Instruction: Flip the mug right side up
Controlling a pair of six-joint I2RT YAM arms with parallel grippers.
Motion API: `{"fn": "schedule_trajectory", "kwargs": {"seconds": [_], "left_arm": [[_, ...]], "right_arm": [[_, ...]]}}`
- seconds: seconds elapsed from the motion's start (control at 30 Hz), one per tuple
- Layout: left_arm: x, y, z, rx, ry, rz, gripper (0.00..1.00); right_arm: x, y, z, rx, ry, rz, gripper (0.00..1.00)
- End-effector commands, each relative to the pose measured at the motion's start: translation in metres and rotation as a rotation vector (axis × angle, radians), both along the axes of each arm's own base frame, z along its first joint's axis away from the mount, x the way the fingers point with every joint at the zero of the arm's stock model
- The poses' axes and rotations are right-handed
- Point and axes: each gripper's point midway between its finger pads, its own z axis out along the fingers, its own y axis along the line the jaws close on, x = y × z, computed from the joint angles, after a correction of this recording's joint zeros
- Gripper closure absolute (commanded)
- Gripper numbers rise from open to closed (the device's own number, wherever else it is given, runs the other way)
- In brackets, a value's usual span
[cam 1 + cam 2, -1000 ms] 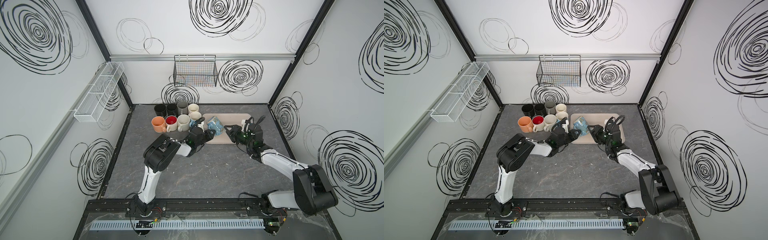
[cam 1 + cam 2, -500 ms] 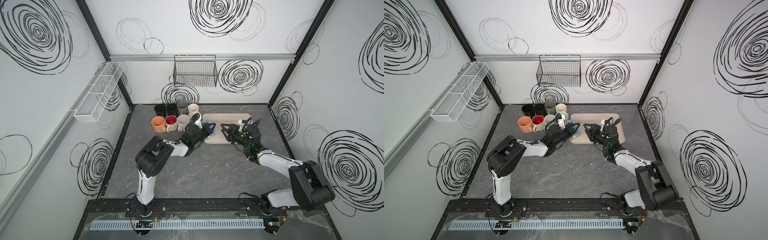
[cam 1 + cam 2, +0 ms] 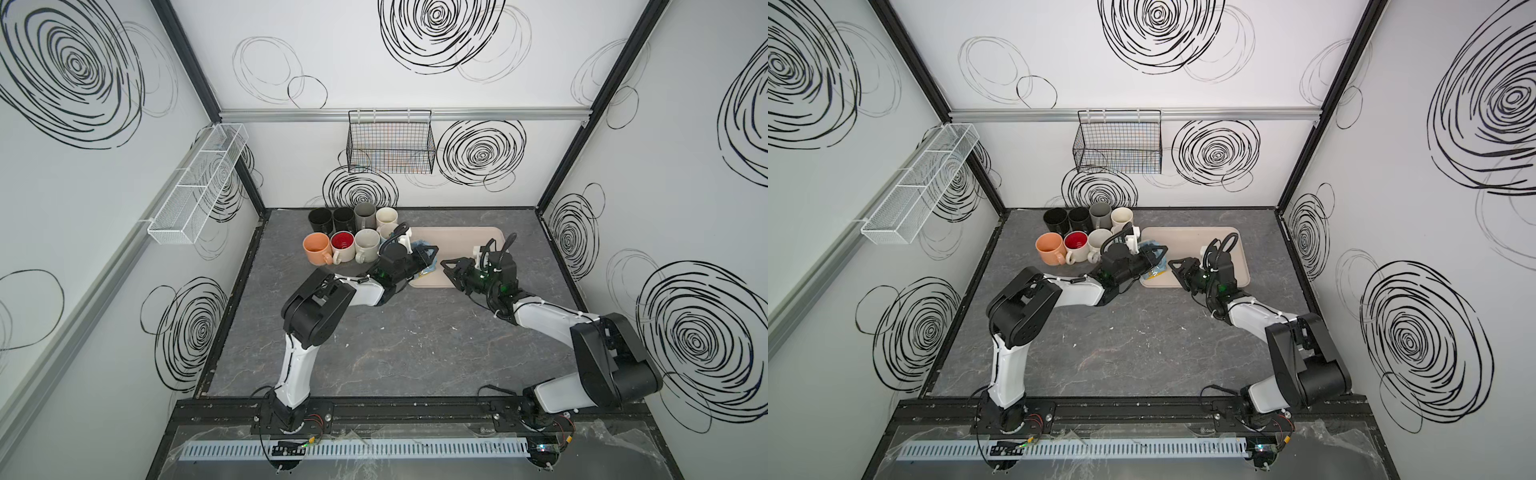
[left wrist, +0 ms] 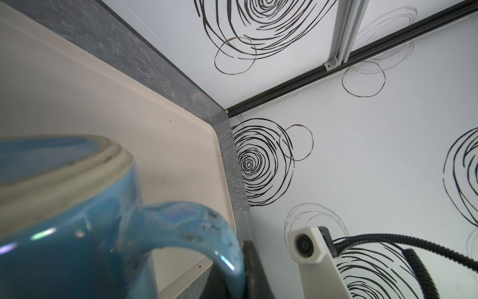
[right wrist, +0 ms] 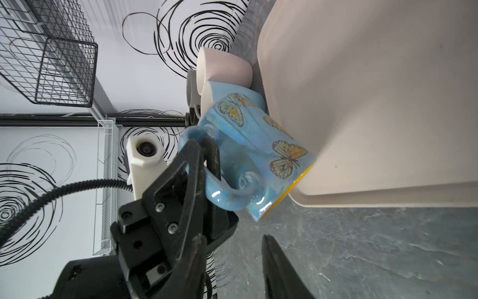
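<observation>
- In both top views the left gripper (image 3: 428,257) (image 3: 1158,254) sits over the near-left corner of the beige plastic tray (image 3: 457,237) (image 3: 1187,237). It is closed on the blue glazed butterfly mug (image 3: 428,271) (image 3: 1152,272), of which only slivers show under the black fingers. The right gripper (image 3: 445,264) (image 3: 1173,264) hangs just beside it over the tray's near edge, pointing at the mug and apart from it. A cluster of upright ceramic mugs (image 3: 366,243) stands on the grey stone-look tabletop (image 3: 395,332), left of the tray.
- In the left wrist view the mug (image 4: 77,233) fills the foreground. Its unglazed foot ring is uppermost and its curved handle (image 4: 194,227) is nearest the camera, with the tray (image 4: 103,103) behind.
- In the right wrist view the left gripper (image 5: 204,160) has its fingers (image 5: 192,168) clamped on the handle (image 5: 227,199). The mug (image 5: 258,139) is tilted, its yellow-lined rim low at the tray's (image 5: 362,103) corner and its base towards the cream mugs. Whether the rim touches the tray cannot be told. The right gripper's own fingers (image 5: 274,266) stand narrowly apart with nothing between them, and the mug is just beyond their tips.
</observation>
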Motion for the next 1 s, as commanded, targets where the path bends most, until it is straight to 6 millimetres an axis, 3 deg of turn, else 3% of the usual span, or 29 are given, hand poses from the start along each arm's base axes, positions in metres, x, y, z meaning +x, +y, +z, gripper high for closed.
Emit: {"fn": "schedule_trajectory", "kwargs": {"seconds": [0.0, 0.13, 0.3, 0.43, 0.57, 0.63, 0.83, 0.97], "left_arm": [[0.01, -0.013, 0.053, -0.05, -0.184, -0.038, 1.0], [0.02, -0.027, 0.044, 0.003, -0.213, -0.067, 1.0], [0.029, -0.046, 0.025, 0.276, -0.361, -0.096, 1.0], [0.03, -0.055, 0.012, 0.392, -0.462, -0.117, 1.0], [0.018, -0.067, -0.011, 0.512, -0.569, -0.158, 1.0], [0.009, -0.068, -0.024, 0.529, -0.588, -0.164, 0.93], [-0.01, -0.056, -0.017, 0.495, -0.62, -0.12, 0.84], [-0.017, -0.05, -0.033, 0.469, -0.532, -0.112, 0.76]], "right_arm": [[0.008, -0.009, -0.011, -0.063, -0.007, 0.008, 0.64], [0.009, -0.015, -0.031, -0.072, 0.03, 0.015, 0.69], [0.015, -0.034, -0.044, -0.101, 0.047, -0.02, 0.73], [0.022, -0.058, -0.044, -0.128, 0.043, -0.058, 0.74], [0.032, -0.079, -0.034, -0.182, 0.016, -0.086, 0.74], [0.038, -0.084, -0.028, -0.218, -0.002, -0.08, 0.73], [0.052, -0.078, -0.025, -0.281, -0.02, 0.004, 0.61], [0.057, -0.069, -0.03, -0.276, -0.006, 0.05, 0.56]]}}
